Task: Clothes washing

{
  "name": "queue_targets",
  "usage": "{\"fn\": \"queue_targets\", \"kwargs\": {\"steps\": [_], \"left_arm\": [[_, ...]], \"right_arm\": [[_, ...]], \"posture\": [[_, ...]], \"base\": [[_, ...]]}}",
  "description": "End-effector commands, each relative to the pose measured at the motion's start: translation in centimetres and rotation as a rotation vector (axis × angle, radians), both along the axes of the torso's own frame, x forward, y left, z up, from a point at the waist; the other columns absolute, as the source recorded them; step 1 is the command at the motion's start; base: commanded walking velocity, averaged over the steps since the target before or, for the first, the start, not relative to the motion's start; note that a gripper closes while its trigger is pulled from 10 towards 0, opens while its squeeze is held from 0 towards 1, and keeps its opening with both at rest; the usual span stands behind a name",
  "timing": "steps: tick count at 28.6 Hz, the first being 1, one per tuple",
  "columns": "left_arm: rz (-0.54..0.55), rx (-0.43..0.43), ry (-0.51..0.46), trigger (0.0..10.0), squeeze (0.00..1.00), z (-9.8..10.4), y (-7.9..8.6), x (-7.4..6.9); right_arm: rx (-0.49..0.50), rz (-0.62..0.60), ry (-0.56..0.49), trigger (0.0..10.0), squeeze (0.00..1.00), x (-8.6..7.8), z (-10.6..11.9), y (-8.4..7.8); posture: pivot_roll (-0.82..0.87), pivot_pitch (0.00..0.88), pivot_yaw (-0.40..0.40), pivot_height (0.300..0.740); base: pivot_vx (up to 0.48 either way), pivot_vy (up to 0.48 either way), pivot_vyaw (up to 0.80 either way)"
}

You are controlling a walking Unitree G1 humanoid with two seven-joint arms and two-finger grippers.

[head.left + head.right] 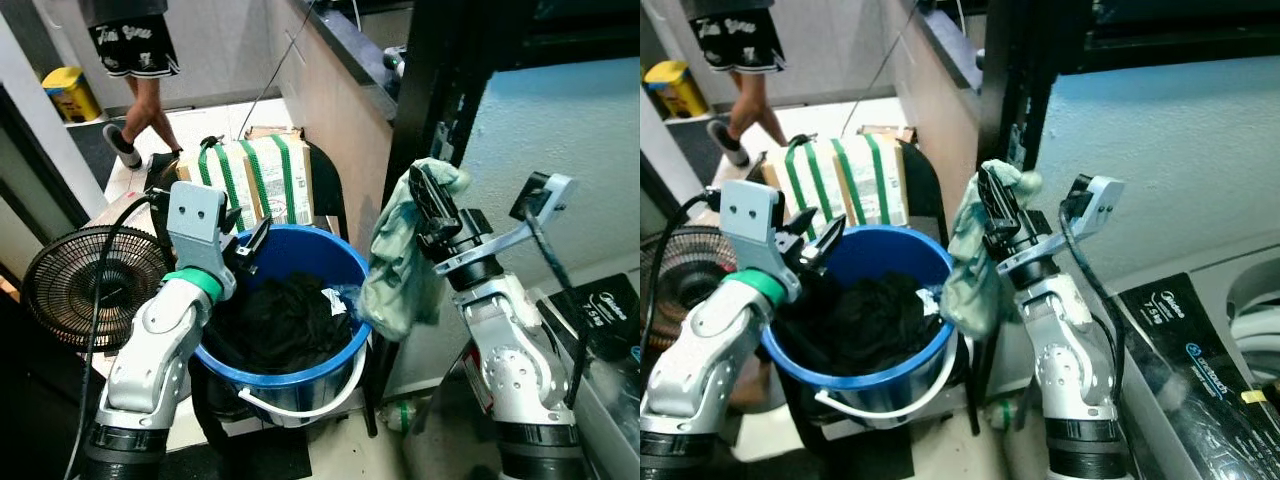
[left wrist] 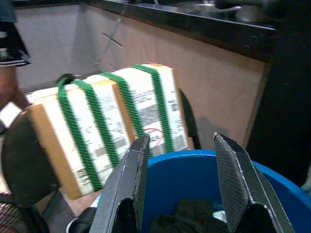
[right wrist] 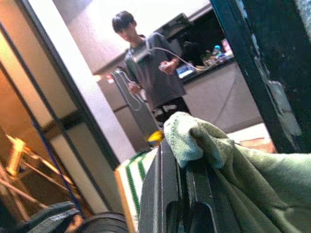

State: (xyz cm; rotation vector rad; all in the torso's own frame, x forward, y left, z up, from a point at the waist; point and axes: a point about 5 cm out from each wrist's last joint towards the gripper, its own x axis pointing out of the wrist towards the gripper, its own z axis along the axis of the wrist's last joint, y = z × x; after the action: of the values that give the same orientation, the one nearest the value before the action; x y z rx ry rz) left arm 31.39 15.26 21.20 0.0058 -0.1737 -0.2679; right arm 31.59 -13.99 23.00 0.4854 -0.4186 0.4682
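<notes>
While the green cloth (image 1: 400, 260) hangs limp, right claw (image 1: 428, 200) pinching its top

Soft, light, droopy; left claw (image 1: 248, 243) spread over the blue bucket (image 1: 300, 375)

The bucket (image 1: 335, 262) is smooth, glossy blue plastic; the clothes (image 1: 285, 320) inside are matt black fabric. The rag (image 1: 400, 262) is soft, nubby pale green cloth. The cardboard box (image 1: 262, 180) is matt, bound with green woven straps. The fan (image 1: 72, 282) has a black wire grille.

Uneven indoor light in both eye views, right wrist view soft and blurred, overexposed glare at top
</notes>
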Motion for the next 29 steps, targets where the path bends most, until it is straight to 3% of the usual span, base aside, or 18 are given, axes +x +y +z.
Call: {"fn": "queue_targets", "kwargs": {"steps": [1,5,10,20,29], "left_arm": [[0.034,0.002,-0.004,10.0,0.0,0.3,0.7,0.2],[0.037,0.002,-0.016,10.0,0.0,0.7,0.8,0.4],[0.03,0.005,-0.025,10.0,0.0,0.8,0.2,0.6],[-0.067,0.03,-0.022,10.0,0.0,1.0,-1.3,0.6],[-0.043,0.028,-0.044,10.0,0.0,1.9,-0.9,0.8]], "right_arm": [[0.004,-0.038,0.038,10.0,0.0,0.4,-0.8,-0.2],[0.008,-0.075,0.068,10.0,0.0,0.7,-1.2,-0.8],[0.048,-0.148,0.088,10.0,0.0,1.0,-1.2,-2.0],[0.227,-0.152,0.006,10.0,0.0,0.7,-0.2,-4.5],[0.272,-0.263,-0.031,10.0,0.0,1.5,1.5,-6.0]], "posture": [[0.11,0.0,0.084,0.74],[0.11,0.0,0.082,0.74],[0.1,0.0,0.079,0.74],[0.11,0.0,0.124,0.74],[0.12,0.0,0.114,0.74]], "base": [[0.0,0.0,0.0],[0.0,0.0,0.0],[0.0,0.0,-0.8],[0.0,0.0,-0.8],[0.0,0.0,-0.8]]}}
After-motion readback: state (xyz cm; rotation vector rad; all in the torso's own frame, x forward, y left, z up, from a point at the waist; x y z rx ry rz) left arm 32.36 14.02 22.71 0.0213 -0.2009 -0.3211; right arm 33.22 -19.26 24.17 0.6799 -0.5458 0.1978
